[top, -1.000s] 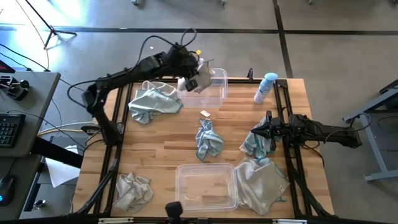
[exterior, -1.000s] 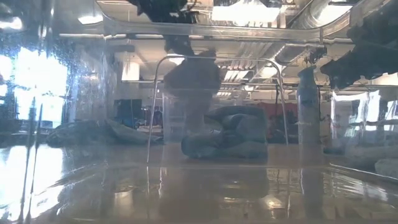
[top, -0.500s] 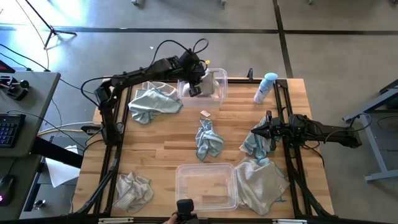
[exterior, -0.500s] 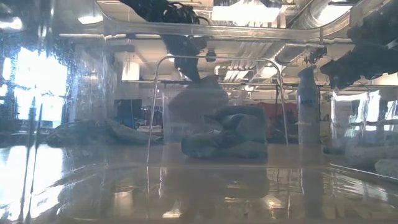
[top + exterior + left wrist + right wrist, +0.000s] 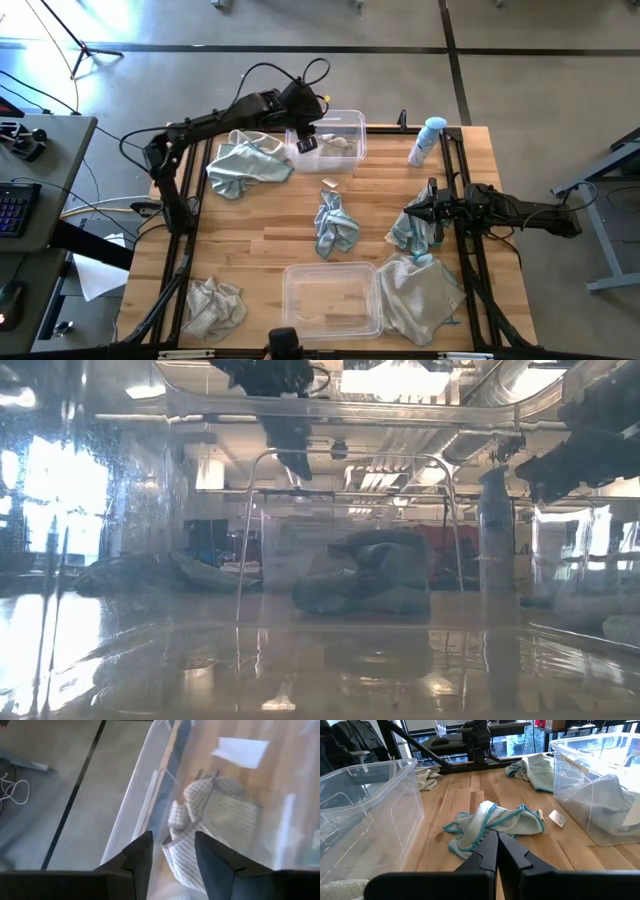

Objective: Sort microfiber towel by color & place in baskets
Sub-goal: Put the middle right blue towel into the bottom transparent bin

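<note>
Left gripper [image 5: 306, 141] open above far basket [image 5: 352, 121], beige towel [image 5: 220, 815] inside, right gripper [image 5: 412, 212] closed, empty, near teal towel [image 5: 336, 223]

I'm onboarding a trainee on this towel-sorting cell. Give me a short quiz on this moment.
1. True or false: the left gripper, above the far basket, is shut on a towel.
2. The towel lying in the far basket is: A teal, B beige, C red.
3. Fill in: the ___ gripper's fingers are shut.

Key: 1 false, the left gripper is open. 2 B. 3 right; the right gripper.
</note>
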`<state>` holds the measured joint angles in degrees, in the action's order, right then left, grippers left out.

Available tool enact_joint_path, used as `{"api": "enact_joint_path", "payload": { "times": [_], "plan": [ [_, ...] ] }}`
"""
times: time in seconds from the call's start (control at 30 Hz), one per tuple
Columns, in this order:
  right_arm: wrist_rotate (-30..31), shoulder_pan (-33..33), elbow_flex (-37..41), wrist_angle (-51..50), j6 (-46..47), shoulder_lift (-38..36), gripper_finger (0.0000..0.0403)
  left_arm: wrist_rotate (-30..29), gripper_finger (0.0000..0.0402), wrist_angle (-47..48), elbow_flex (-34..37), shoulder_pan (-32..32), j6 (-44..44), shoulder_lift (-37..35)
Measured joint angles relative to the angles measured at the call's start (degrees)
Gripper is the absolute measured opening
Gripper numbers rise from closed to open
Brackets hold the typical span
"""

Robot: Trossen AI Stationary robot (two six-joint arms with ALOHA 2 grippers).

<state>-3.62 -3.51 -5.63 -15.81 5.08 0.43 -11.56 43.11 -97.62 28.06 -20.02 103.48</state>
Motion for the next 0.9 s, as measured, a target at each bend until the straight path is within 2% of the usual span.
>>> {"api": "enact_joint_path", "payload": {
  "times": [0.07, 0.17, 0.33, 0.63, 0.9],
  "plan": [
    [0.0, 0.0, 0.0, 0.0, 0.0, 0.0, 0.0, 1.3, 0.0126, 1.4, 0.0, -0.8, 1.4, -2.3],
    [0.0, 0.0, 0.0, 0.0, 0.0, 0.0, 0.0, 6.5, 0.0103, 2.5, 2.3, -2.2, 2.8, -7.1],
    [0.0, 0.0, 0.0, 0.0, 0.0, 0.0, 0.0, 9.5, 0.0013, 1.9, 11.7, -4.7, 4.2, -18.5],
    [0.0, 0.0, 0.0, 0.0, 0.0, 0.0, 0.0, 9.5, 0.0002, -7.6, 37.2, -8.9, 14.6, -41.6],
    [0.0, 0.0, 0.0, 0.1, 0.0, 0.0, 0.0, 5.5, 0.0, -10.0, 52.4, -15.2, 20.5, -59.3]
  ]
}}
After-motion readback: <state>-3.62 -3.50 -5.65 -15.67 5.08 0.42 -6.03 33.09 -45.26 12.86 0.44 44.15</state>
